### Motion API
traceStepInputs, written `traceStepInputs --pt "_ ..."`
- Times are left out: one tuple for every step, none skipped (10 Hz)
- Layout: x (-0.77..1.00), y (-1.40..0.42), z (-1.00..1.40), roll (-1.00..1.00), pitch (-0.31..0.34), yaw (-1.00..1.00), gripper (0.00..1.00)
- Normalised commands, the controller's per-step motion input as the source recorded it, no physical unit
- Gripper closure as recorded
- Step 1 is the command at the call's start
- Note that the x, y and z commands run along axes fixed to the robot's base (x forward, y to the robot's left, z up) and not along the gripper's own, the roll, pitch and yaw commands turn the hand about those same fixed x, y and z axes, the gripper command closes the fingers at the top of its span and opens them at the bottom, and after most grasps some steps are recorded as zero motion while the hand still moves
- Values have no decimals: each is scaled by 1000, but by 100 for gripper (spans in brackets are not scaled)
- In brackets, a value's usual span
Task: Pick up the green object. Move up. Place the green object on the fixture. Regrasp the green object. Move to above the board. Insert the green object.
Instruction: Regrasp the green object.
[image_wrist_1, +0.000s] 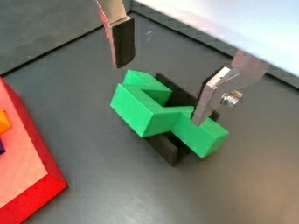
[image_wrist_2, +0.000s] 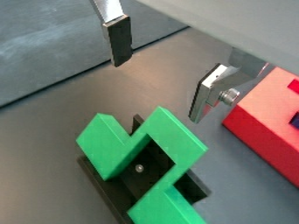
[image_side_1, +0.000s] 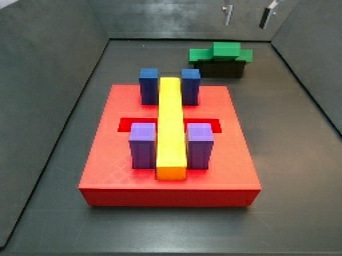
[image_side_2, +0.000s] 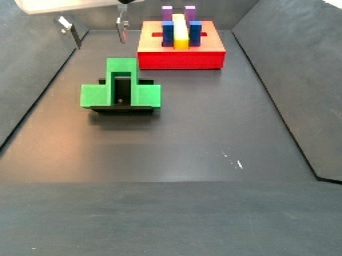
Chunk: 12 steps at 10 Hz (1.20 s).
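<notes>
The green object is a bright green bridge-like piece resting on the fixture, a small dark holder on the grey floor. Both show in the other views too: the green object and the fixture. My gripper is open and empty, hanging above the piece with its fingers a little off to one side and not touching it. It also shows in a wrist view and in both side views. The board is a red slab beside the fixture.
The board carries a long yellow bar, blue blocks and purple blocks. Its red edge lies close to the fixture in both wrist views. Grey walls enclose the floor.
</notes>
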Motion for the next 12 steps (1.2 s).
traceStepInputs --pt "320 -171 -166 746 0 -249 0" --pt "337 -183 -214 940 20 -137 0" --pt "177 -177 -160 1000 63 -26 0" --pt "0 -166 -23 1000 100 83 0" --pt "-94 -211 0 1000 180 143 0" --pt "-166 -211 0 1000 183 151 0" --pt "-166 -217 0 1000 163 146 0" --pt "-137 -223 0 1000 157 134 0" --pt "-106 -234 0 1000 143 117 0" --pt "-94 -237 0 1000 129 109 0" --pt "-3 -200 0 971 106 37 0" --pt "0 -66 -129 283 0 0 0"
